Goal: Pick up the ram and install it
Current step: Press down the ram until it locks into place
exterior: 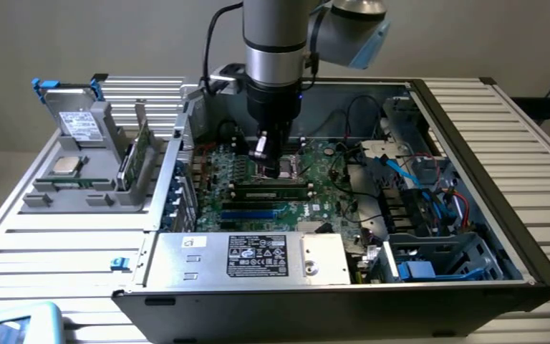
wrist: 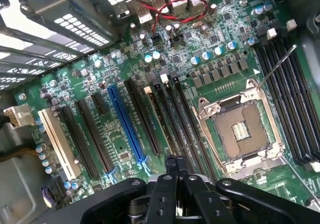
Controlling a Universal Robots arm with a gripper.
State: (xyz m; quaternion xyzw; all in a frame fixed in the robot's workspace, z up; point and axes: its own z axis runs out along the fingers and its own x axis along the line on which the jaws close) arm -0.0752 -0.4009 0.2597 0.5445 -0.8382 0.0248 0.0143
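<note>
The ram (exterior: 273,190), a long narrow green stick with black chips, stands on edge in a memory slot on the motherboard (exterior: 256,211) inside the open computer case. My gripper (exterior: 277,170) hangs straight down just above the ram's middle, fingers shut and holding nothing. In the wrist view the shut gripper (wrist: 175,160) sits over a row of long dark memory slots (wrist: 172,119), beside the open processor socket (wrist: 241,133). Whether the fingertips touch the ram I cannot tell.
The case walls (exterior: 466,136) stand around the gripper. The power supply (exterior: 256,258) fills the near side, with cables and a drive cage (exterior: 428,215) at the exterior view's right. A grey fixture (exterior: 84,193) at the exterior view's left holds a drive, a silver chip (exterior: 65,166) and a green card (exterior: 134,161).
</note>
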